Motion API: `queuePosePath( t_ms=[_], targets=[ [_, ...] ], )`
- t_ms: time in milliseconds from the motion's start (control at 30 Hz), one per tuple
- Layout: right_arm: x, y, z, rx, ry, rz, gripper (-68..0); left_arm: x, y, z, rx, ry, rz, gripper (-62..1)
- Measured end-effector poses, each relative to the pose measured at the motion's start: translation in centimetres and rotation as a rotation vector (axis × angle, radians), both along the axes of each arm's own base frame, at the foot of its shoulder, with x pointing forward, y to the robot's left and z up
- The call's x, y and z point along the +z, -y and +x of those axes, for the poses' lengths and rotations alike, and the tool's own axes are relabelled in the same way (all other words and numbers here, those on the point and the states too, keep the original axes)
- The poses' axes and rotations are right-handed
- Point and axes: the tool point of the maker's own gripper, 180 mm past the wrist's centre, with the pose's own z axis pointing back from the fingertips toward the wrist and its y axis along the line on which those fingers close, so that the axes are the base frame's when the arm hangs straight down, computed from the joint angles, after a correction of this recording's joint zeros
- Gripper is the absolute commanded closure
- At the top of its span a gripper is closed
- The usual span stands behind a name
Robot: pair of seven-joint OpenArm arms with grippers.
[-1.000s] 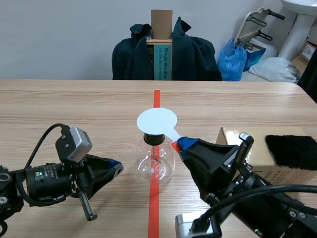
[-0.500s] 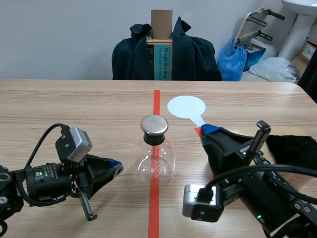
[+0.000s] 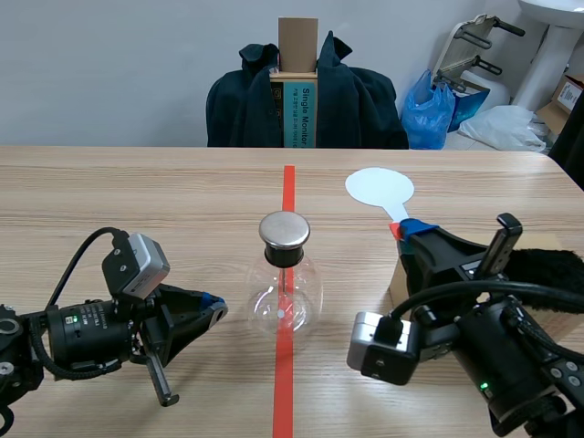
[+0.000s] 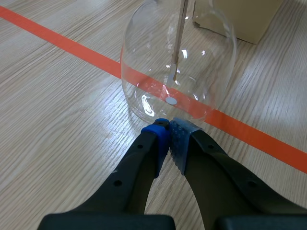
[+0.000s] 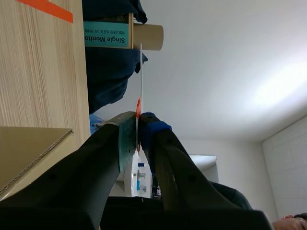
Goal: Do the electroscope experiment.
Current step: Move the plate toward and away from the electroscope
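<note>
The electroscope, a clear glass flask [image 3: 286, 299] with a round metal cap [image 3: 285, 230] and a thin rod inside, stands on the red tape line at mid-table. My right gripper [image 3: 404, 229] is shut on the red handle of a white disc paddle [image 3: 379, 188], held in the air to the right of the cap and apart from it. In the right wrist view the paddle [image 5: 141, 72] shows edge-on between the fingers [image 5: 147, 130]. My left gripper [image 3: 216, 310] rests low, left of the flask, shut on nothing; its tips [image 4: 168, 132] sit just before the glass [image 4: 177, 67].
A cardboard box [image 3: 398, 283] with a black fur cloth [image 3: 557, 278] on top lies at the right, partly behind my right arm. A chair draped with a dark jacket [image 3: 306, 96] stands beyond the table's far edge.
My right gripper has carried the white paddle off the flask's cap, rightward and toward the far side. The metal cap is now uncovered. The left arm has not moved.
</note>
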Motion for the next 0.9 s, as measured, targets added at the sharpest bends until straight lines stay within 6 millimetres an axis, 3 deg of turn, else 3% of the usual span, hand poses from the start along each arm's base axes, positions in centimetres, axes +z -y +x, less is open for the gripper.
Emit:
queuePosePath(
  t_ms=[900],
  targets=[
    [-0.2, -5.8, -4.2, 0.400, -0.005, -0.015, -0.8, 0.0, 0.0, 0.0, 0.000, 0.000, 0.000, -2.7]
  ],
)
